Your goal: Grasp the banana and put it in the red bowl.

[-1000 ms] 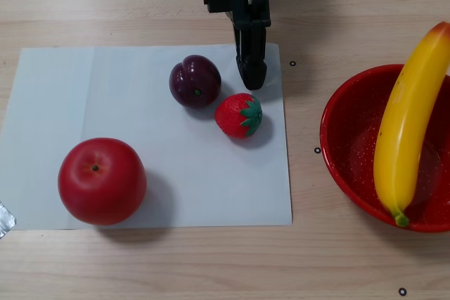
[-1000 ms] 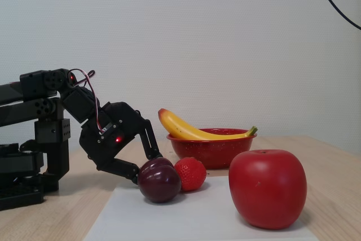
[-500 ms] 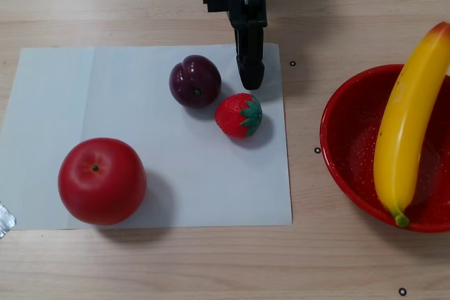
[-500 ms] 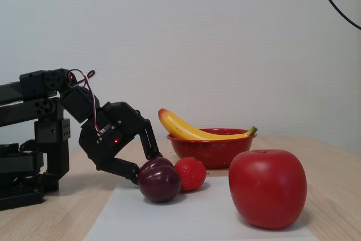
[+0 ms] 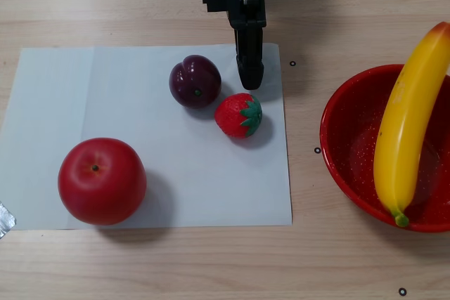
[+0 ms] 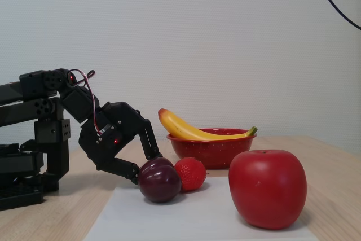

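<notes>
Working across the other view from the left, I see the red apple (image 5: 102, 181) on the white paper sheet (image 5: 42, 103), then the plum (image 5: 195, 81) and the strawberry (image 5: 239, 115) close together near the sheet's far right part, and my gripper (image 5: 249, 79) reaching down from the top edge, its tip just above the strawberry and just beside the plum. From this angle the fingers look drawn together into one dark point with nothing between them; in the fixed view the gripper (image 6: 145, 169) sits low behind the plum (image 6: 160, 180), with one finger above it and one at its left side, so I cannot tell for certain how narrow the gap is or whether a finger touches the plum. Nothing appears to be held. Further right, well apart from the gripper, the banana (image 5: 408, 121) already lies across the red bowl (image 5: 344, 138), its orange-red tip overhanging the far rim and its green stem at the near rim; the fixed view shows it bridging the rims rather than settled inside. I judge it a light, stiff, hollow plastic piece with a glossy skin, so likely slippery. If I had to regrasp it, I would take it across the narrow width near the middle of the curve.
</notes>
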Tool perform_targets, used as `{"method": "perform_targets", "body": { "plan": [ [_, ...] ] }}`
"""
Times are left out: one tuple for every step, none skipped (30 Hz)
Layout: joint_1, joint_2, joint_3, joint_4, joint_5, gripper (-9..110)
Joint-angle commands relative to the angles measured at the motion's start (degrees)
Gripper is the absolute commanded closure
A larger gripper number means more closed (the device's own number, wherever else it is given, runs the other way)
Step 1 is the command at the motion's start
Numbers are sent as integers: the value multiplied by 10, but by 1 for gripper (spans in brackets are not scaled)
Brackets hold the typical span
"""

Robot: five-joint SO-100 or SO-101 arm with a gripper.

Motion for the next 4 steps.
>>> {"method": "perform_targets", "body": {
  "plan": [
    [4,-5,3,10,8,101],
    [4,-5,3,10,8,101],
    [4,-5,3,10,8,101],
    [4,-5,3,10,8,101]
  ]
}}
